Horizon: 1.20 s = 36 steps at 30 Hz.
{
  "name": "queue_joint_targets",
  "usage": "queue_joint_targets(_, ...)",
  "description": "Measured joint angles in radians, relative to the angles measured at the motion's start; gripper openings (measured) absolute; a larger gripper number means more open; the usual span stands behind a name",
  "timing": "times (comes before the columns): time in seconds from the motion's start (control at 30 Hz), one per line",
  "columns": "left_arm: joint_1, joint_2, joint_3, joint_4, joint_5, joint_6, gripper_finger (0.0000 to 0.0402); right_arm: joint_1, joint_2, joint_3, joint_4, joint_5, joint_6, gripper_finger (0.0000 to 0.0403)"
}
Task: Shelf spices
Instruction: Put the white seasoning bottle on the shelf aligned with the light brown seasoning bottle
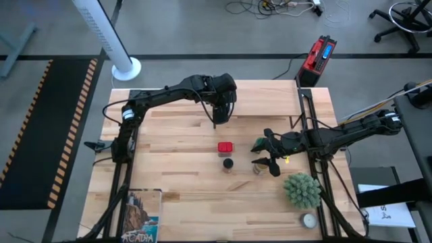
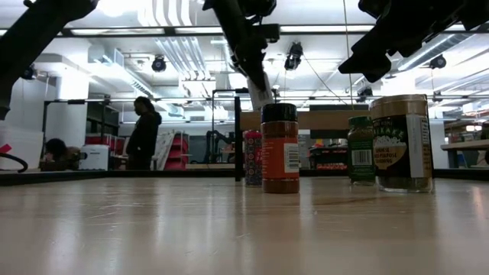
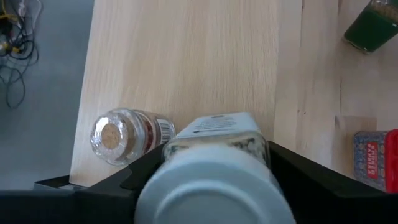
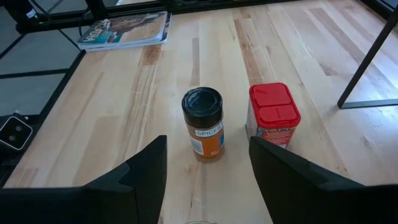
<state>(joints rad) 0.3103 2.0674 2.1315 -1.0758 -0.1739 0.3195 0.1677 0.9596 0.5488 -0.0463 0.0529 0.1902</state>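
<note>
My left gripper point(image 1: 219, 111) is over the left end of the shelf point(image 1: 263, 101), a light wood platform at the table's far side, and is shut on a white-lidded spice jar point(image 3: 214, 134). Beside it a jar with a clear top point(image 3: 118, 137) sits on the shelf near its edge. My right gripper point(image 1: 268, 154) hangs open above the table with nothing between its fingers. Ahead of it stand a black-lidded jar point(image 4: 203, 123) and a red square tin point(image 4: 273, 115). A green-lidded jar point(image 2: 361, 149) and a wider jar point(image 2: 401, 141) stand close under it. My left gripper pinches the white-lidded jar between its two fingers point(image 3: 292, 177), just under the lid at the jar's top point(image 3: 177, 146). The fingers come from above, pointing down, with the lid toward the wrist. Whether the jar's base touches the shelf is hidden by the jar itself.
A spiky green plant point(image 1: 302, 189) and a flat white round tin point(image 1: 309, 220) stand at the near right. A magazine point(image 1: 142, 216) lies at the near left corner. The shelf's dark upright panel point(image 2: 238, 137) stands behind the spices. Bare tabletop lies left of the red tin.
</note>
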Motion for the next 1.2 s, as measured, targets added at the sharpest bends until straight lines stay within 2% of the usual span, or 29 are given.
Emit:
queue_joint_targets(0.43,-0.002,0.0,0.0,0.04,-0.003,0.049,0.0248,0.0,0.0,0.0,0.0,0.0,0.0,0.0204)
queue_joint_targets(0.73,-0.002,0.0,0.0,0.047,-0.006,0.102,0.0238,0.0,0.0,0.0,0.0,0.0,0.0,0.0204)
queue_joint_targets(0.9,-0.002,0.0,0.0,0.048,-0.056,0.143,0.0233,0.0,0.0,0.0,0.0,0.0,0.0,0.0204)
queue_joint_targets(1.2,-0.002,-0.002,0.0,0.057,-0.054,0.143,0.023,0.0,0.0,0.0,0.0,0.0,0.0,0.0204)
